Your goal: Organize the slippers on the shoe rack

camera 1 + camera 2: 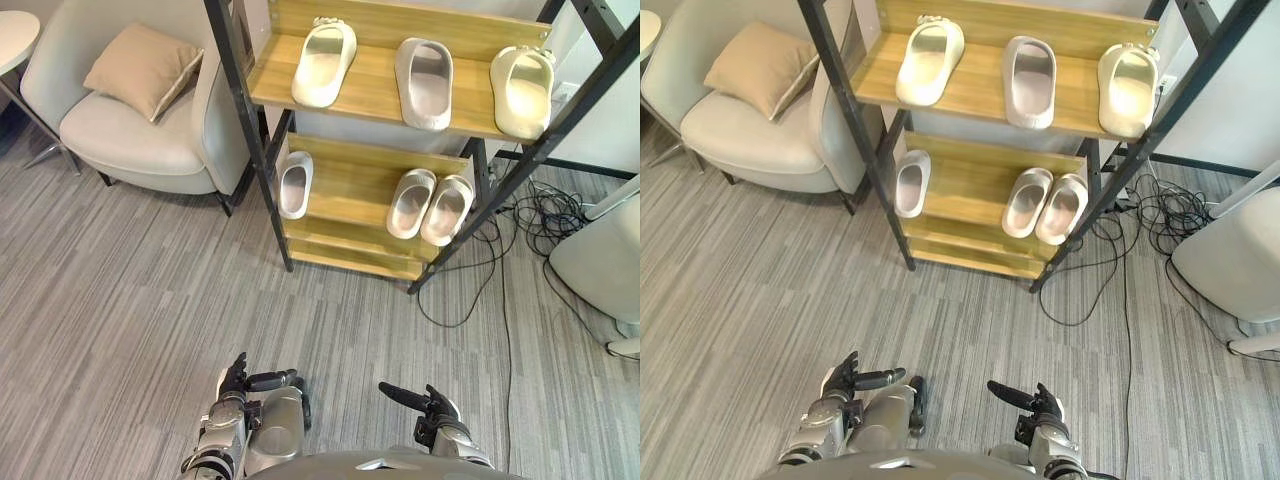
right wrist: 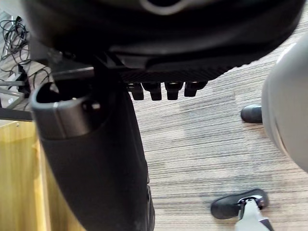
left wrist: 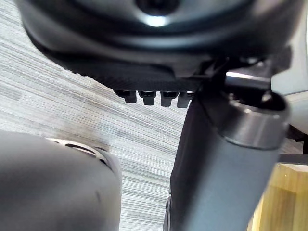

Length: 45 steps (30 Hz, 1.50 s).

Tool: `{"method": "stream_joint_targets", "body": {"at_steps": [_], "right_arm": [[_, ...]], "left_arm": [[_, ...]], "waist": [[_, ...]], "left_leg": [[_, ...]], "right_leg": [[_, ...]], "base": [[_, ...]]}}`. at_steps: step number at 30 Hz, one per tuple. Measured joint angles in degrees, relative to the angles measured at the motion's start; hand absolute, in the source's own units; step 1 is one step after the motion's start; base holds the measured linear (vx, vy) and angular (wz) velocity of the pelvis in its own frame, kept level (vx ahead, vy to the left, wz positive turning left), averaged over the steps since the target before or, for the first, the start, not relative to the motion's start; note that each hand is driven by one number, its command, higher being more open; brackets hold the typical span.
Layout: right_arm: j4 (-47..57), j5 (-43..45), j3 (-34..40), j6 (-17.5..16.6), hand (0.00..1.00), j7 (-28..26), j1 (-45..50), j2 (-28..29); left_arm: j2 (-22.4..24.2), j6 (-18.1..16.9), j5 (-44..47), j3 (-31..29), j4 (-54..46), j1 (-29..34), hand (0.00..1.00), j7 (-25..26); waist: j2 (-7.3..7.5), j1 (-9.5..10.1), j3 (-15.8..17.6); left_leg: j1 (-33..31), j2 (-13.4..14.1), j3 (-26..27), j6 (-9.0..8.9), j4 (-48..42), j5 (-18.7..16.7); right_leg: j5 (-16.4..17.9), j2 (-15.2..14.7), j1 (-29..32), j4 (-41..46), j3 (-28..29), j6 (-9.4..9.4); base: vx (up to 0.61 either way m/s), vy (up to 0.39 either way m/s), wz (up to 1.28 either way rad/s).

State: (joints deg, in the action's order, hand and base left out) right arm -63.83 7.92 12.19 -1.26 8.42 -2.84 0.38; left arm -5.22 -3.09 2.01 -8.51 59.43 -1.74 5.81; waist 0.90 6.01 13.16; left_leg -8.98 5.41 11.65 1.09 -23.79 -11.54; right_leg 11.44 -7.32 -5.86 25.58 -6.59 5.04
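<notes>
Six slippers are counted, and all of them are already up on the shoe rack, so nothing is left on the carpet as far as can be seen. On the top shelf a cream slipper is laid at the left, a bit skewed. A grey slipper is placed in the middle and a second cream slipper at the right, all well apart. On the lower shelf a lone pale slipper is tucked at the left, and a matched pair is set side by side at the right, touching.

So it's probably only half sorted. The two cream ones look split up by the grey one, and the lone one below could be its mate, though that can't be told for sure. Some pairing up is likely still needed.

The left hand and right hand are held low at the near edge, well apart from the rack. Fingers are relaxed, thumbs are stuck out toward each other, and nothing is gripped.

An armchair with a cushion is parked far left of the rack, and loose cables are spread to its right.
</notes>
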Motion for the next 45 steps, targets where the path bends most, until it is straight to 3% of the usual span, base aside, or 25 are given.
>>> {"method": "stream_joint_targets", "body": {"at_steps": [1, 2, 4, 7, 9, 10, 11, 12, 14, 15, 18, 19, 21, 23, 24, 25, 26, 27, 29, 38, 45], "right_arm": [[0.1, 0.0, -0.3, 0.0, 1.00, -0.1, -0.1, 0.0], [0.6, -0.1, -1.3, -0.4, 1.00, -0.6, -0.3, -0.2], [0.9, -0.1, -2.1, -1.5, 1.00, -0.8, -0.3, -0.3], [2.1, -0.1, -2.3, -1.9, 1.00, -1.0, -0.6, -0.2], [2.2, -0.1, -2.2, -1.8, 1.00, -1.0, -1.0, -0.2], [2.1, -0.1, -2.2, -1.8, 1.00, -1.0, -0.9, -0.2], [1.8, -0.2, -2.1, -1.8, 1.00, -1.0, -0.8, -0.8], [1.5, -1.2, -1.9, -1.5, 1.00, -0.9, -0.9, -1.4], [1.5, -1.3, -1.3, -1.3, 1.00, -0.9, -1.2, -2.0], [1.2, -1.5, 0.7, -1.0, 1.00, -0.8, -1.1, -2.2], [1.2, -1.6, 1.8, -1.1, 1.00, -0.5, 0.5, -2.3], [1.3, -1.6, 1.8, -1.1, 1.00, -0.4, 1.2, -2.4], [1.4, -1.6, 1.8, -1.1, 1.00, -0.3, 1.5, -2.6], [1.2, -1.6, 1.8, -1.0, 1.00, -0.3, 1.5, -2.6], [1.2, -1.6, 1.8, -1.0, 1.00, -0.3, 1.2, -2.3], [1.2, -1.6, 1.8, -0.9, 1.00, -0.3, 1.1, -2.3], [1.0, -1.6, 1.8, -0.7, 1.00, -0.2, 1.2, -2.5], [0.9, -1.7, 0.9, -0.5, 1.00, -0.2, 1.4, -2.2], [0.1, -1.7, 0.2, -0.1, 1.00, -0.3, 1.4, -2.0], [-0.1, -4.5, -2.0, -0.2, 1.00, -1.7, 1.3, -1.5], [-0.9, -6.9, -14.5, -0.1, 1.00, -4.4, 0.9, -3.5]], "left_arm": [[-0.1, 0.1, 0.0, 0.4, 0.4, 0.1, 1.00, 0.0], [-1.2, 0.1, -0.1, 1.7, 1.0, 0.5, 1.00, 0.0], [-2.1, 0.2, -0.1, 2.6, 1.8, 0.9, 1.00, 0.1], [-1.5, 0.2, -0.1, 2.6, 1.8, 1.2, 1.00, 0.0], [-1.3, 0.2, -0.1, 2.5, 1.8, 1.3, 1.00, -0.1], [-1.2, 0.1, -0.2, 2.3, 1.8, 1.3, 1.00, 0.0], [-1.0, 0.1, -0.4, 2.2, 2.1, 1.1, 1.00, 0.0], [0.5, 0.1, -0.6, 1.3, 2.1, 1.4, 1.00, -0.1], [1.8, 0.1, -0.9, 0.7, 2.3, 1.3, 1.00, 0.0], [2.9, 0.1, -1.6, 0.5, 2.7, 1.1, 1.00, -0.1], [3.3, 0.0, -2.8, 0.4, 1.5, 0.9, 1.00, -0.8], [3.4, 0.0, -2.8, 0.3, 1.0, 0.9, 1.00, -0.8], [3.3, -0.1, -2.7, 0.3, 0.4, 1.0, 1.00, -0.6], [3.4, -0.1, -2.7, 0.5, 0.4, 0.9, 1.00, -0.6], [3.3, -0.1, -2.7, 0.7, 0.3, 0.6, 1.00, -0.6], [3.3, -0.1, -2.7, 0.9, 0.3, 0.5, 1.00, -0.6], [3.3, -0.1, -2.7, 1.3, 0.6, 0.5, 1.00, -0.6], [2.7, -0.1, -2.8, 1.7, 0.8, 0.8, 1.00, -0.4], [1.9, 0.0, -2.6, 2.6, 1.1, 0.5, 1.00, 0.0], [1.1, 0.0, -3.9, 4.4, 1.9, 0.8, 1.00, -0.5], [1.0, -0.2, -5.0, 6.5, 2.7, 0.8, 1.00, -1.3]], "waist": [[0.14, -0.17, -0.1], [0.35, -0.69, 0.0], [1.49, -1.30, -0.4], [1.31, -2.38, -0.3], [1.19, -2.71, -0.2], [1.52, -2.79, -0.2], [0.65, -3.07, -0.1], [-1.61, -2.73, -0.5], [-2.68, -2.90, -0.5], [-3.38, -3.15, -0.4], [-2.97, -3.15, -0.3], [-2.85, -2.75, -0.4], [-2.99, -2.45, -0.5], [-3.21, -2.31, -0.6], [-3.09, -2.10, -0.5], [-3.10, -1.98, -0.4], [-2.74, -1.43, -0.7], [-1.52, -1.49, -1.5], [-0.70, -1.49, -1.7], [-0.69, -1.41, -2.7], [-0.63, -1.36, -3.5]], "left_leg": [[1.6, 0.0, 0.6, 0.14, 1.3, -0.3], [5.1, -0.4, 1.3, 0.74, 3.3, -1.2], [10.7, -1.3, 1.4, 0.76, 6.0, -2.3], [13.4, -0.7, -0.7, -0.10, 7.5, -3.3], [14.0, -0.4, -1.5, -0.92, 7.9, -3.7], [14.9, -0.8, -2.9, -2.67, 7.8, -4.8], [15.6, -0.2, -3.7, -3.36, 7.8, -5.2], [15.9, 1.4, -4.4, -3.58, 8.7, -5.2], [16.4, 2.3, -4.6, -3.62, 9.1, -5.2], [16.8, 3.6, -5.7, -4.04, 8.3, -5.0], [13.1, 5.3, -7.3, -5.01, -3.7, -4.4], [9.7, 6.5, -7.2, -6.64, -11.7, -3.2], [6.7, 7.6, -5.9, -6.62, -16.7, -5.0], [4.6, 7.1, -5.6, -6.51, -12.4, -7.1], [3.5, 5.6, -6.2, -6.35, -5.7, -7.0], [3.3, 4.7, -6.7, -6.39, -1.7, -6.2], [4.8, 2.7, -6.5, -5.16, 2.6, -1.7], [6.0, 0.9, -5.9, -4.30, 4.9, -0.4], [6.2, -0.8, -5.6, -3.98, 5.0, -0.4], [10.3, -2.6, -5.9, -2.44, 9.2, -0.4], [11.9, -3.1, -7.4, -2.34, 12.9, 1.6]], "right_leg": [[-1.2, -0.7, 2.5, 5.8, 0.5, 2.21], [-2.5, -2.7, 8.0, 18.5, 0.4, 5.12], [0.7, -4.4, 12.8, 26.2, -2.9, 0.45], [3.0, -1.4, 17.5, 16.2, -5.6, -2.32], [2.4, -0.1, 18.7, 8.0, -5.5, -2.31], [-6.4, 1.2, 18.5, -2.4, -4.6, -3.19], [-6.3, 1.9, 17.3, -2.8, -5.4, -4.48], [-5.5, 3.6, 16.7, -3.3, -5.5, -5.32], [-4.5, 4.6, 16.5, -3.3, -5.8, -5.88], [-4.1, 5.9, 13.7, -5.5, -7.1, -6.50], [-4.0, 6.7, 7.9, -10.3, -9.3, -6.52], [-4.0, 6.9, 5.8, -12.0, -9.6, -6.54], [-4.0, 7.0, 3.7, -14.1, -9.5, -6.50], [-4.5, 6.6, 2.7, -15.4, -8.9, -5.79], [-4.9, 5.7, 2.7, -15.6, -8.1, -5.00], [-4.9, 5.2, 2.8, -15.6, -7.6, -4.36], [-5.1, 4.3, 2.7, -15.9, -5.9, -2.52], [-5.4, 3.0, 2.6, -17.3, -5.3, -2.02], [-6.0, 1.5, 1.5, -19.4, -4.7, -1.16], [-6.2, 1.0, -1.4, -22.2, -3.8, -0.91], [-7.5, 1.3, -3.3, -25.0, -4.8, -1.16]], "base": [[0.25, 0.119, -0.44], [0.32, 0.090, -0.28], [0.31, 0.024, -0.01], [0.23, -0.073, 0.37], [0.32, -0.158, 0.38], [0.46, -0.207, 0.39], [0.47, -0.213, 0.22], [0.39, -0.179, 0.02], [0.37, -0.184, 0.00], [0.30, -0.160, 0.21], [0.22, -0.153, 0.43], [0.13, -0.052, 0.14], [0.11, 0.034, 0.04], [0.07, 0.137, -0.13], [0.04, 0.163, -0.24], [0.07, 0.254, -0.41], [0.12, 0.212, -0.26], [0.11, 0.167, -0.19], [0.13, 0.170, 0.03], [0.04, 0.052, -0.01], [0.00, -0.034, 0.06]]}}
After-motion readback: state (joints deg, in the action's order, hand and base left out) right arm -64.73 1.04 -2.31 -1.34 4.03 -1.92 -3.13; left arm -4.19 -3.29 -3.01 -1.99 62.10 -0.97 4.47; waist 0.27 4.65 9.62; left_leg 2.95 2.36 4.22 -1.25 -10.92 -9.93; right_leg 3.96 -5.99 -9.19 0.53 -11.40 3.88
